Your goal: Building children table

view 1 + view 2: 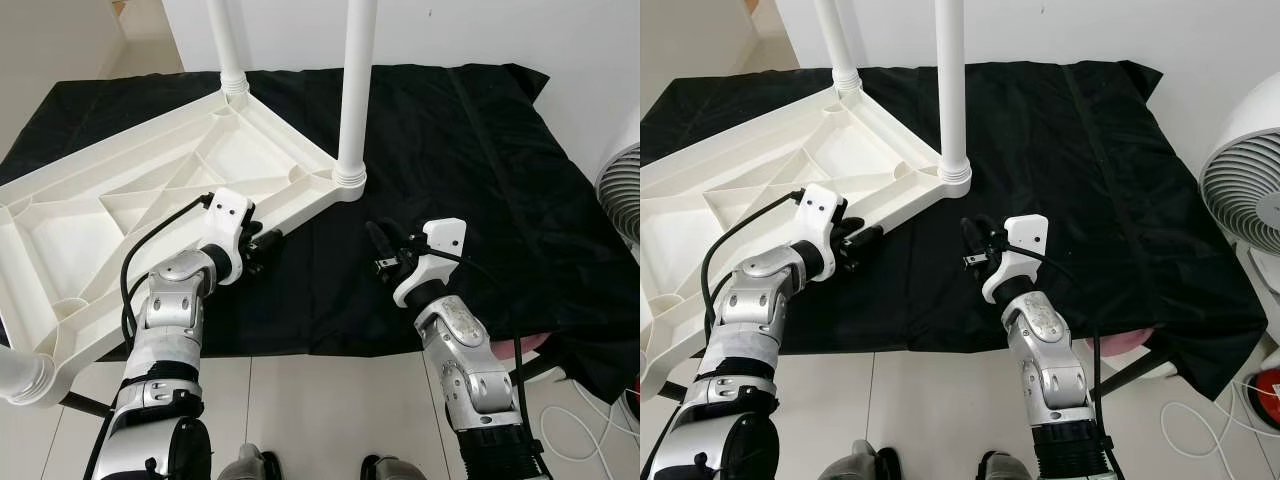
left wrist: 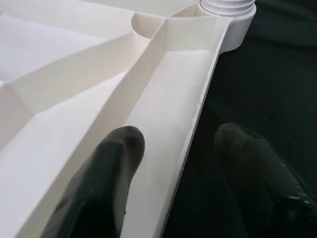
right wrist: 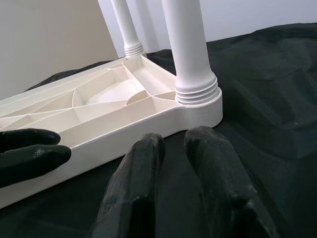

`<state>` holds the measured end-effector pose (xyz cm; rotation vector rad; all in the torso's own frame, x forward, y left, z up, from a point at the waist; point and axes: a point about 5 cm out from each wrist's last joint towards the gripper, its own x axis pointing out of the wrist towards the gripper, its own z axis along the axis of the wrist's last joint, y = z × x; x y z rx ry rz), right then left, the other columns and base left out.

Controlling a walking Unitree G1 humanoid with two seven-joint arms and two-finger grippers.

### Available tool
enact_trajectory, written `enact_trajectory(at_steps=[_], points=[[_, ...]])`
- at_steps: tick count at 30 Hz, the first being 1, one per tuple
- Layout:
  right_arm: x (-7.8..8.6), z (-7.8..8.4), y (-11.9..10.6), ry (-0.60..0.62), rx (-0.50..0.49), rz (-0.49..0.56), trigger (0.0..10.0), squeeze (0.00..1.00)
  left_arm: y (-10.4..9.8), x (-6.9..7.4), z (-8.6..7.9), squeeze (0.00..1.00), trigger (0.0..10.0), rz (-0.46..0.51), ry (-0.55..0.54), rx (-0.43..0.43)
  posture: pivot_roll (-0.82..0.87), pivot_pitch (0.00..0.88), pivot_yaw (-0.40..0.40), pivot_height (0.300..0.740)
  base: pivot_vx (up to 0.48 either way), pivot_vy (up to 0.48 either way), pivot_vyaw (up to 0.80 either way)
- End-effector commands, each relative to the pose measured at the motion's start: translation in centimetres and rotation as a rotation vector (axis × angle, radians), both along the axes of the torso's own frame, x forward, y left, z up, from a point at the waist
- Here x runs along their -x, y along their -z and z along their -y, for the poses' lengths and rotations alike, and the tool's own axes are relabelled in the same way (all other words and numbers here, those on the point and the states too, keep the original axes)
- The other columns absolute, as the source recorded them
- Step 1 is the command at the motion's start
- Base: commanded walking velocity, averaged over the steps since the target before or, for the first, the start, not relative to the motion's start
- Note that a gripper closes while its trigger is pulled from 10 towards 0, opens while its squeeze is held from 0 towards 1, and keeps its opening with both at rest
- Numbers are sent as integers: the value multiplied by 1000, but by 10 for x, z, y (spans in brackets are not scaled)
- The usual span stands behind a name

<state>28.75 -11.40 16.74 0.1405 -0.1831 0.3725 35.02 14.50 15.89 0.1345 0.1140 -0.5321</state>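
A white plastic tabletop [image 1: 150, 190] lies upside down on a black cloth [image 1: 480, 150], its ribbed underside facing up. Two white legs [image 1: 355, 90] [image 1: 225, 45] stand upright in its far corners, and a third leg [image 1: 25, 375] pokes out at the near left corner. My left gripper [image 1: 262, 245] is open and straddles the tabletop's near rim [image 2: 193, 129], one finger [image 2: 106, 168] inside the rib channel and the other outside over the cloth. My right gripper [image 1: 382, 248] hovers low over the cloth just in front of the nearer leg's socket [image 3: 198, 99], fingers [image 3: 143, 168] together and holding nothing.
A white fan [image 1: 1250, 190] stands at the right beside the cloth. White cables and a red object [image 1: 1265, 395] lie on the tiled floor at the lower right. A white wall runs behind. Bare cloth stretches to the right of the tabletop.
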Motion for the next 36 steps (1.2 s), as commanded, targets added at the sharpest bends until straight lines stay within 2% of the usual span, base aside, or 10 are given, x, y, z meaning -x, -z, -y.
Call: enact_trajectory(at_steps=[1, 4, 8, 13, 17, 21, 26, 29, 32, 36], points=[[-1, -2, 0, -1, -6, 2, 10000, 0, -3, -4, -21, 0, 10000, 77, -385, -21, -82, 117, 88, 740, 0, 0, 0], [-2, -2, 0, 0, -5, 3, 10000, 0, -13, -3, -24, 0, 10000, 114, -348, -22, -82, 117, 88, 740, 0, 0, 0], [-3, -2, 0, -4, -2, 5, 10000, 0, -30, 0, -42, 0, 10000, 172, -340, -47, -77, 116, 84, 740, 0, 0, 0], [-4, -1, 0, -7, 2, 6, 10000, 0, -39, 7, -60, 0, 10000, 178, -356, -93, -71, 115, 77, 740, 0, 0, 0], [-4, -2, -1, -9, 2, 7, 10000, 0, -39, 11, -67, 0, 10000, 173, -353, -119, -65, 117, 74, 740, 0, 0, 0], [-5, -2, -1, -13, 2, 7, 10000, 0, -35, 22, -73, 0, 10000, 149, -284, -163, -54, 116, 68, 740, 0, 0, 0], [-7, -4, 0, -25, 4, 5, 10000, 0, -22, 39, -78, 0, 10000, 77, -172, -146, -46, 114, 60, 740, 0, 0, 0], [-7, -4, 0, -25, 4, 5, 10000, 0, -22, 39, -78, 0, 10000, 77, -172, -146, -46, 114, 60, 740, 0, 0, 0], [-7, -4, 1, -30, 7, 3, 10000, 0, -13, 50, -80, 0, 10000, 41, -115, -148, -44, 116, 57, 740, 0, 0, 0], [-7, -4, 2, -34, 9, 0, 10000, 0, -8, 53, -81, 0, 10000, 23, -99, -165, -42, 119, 53, 740, 0, 0, 0]])
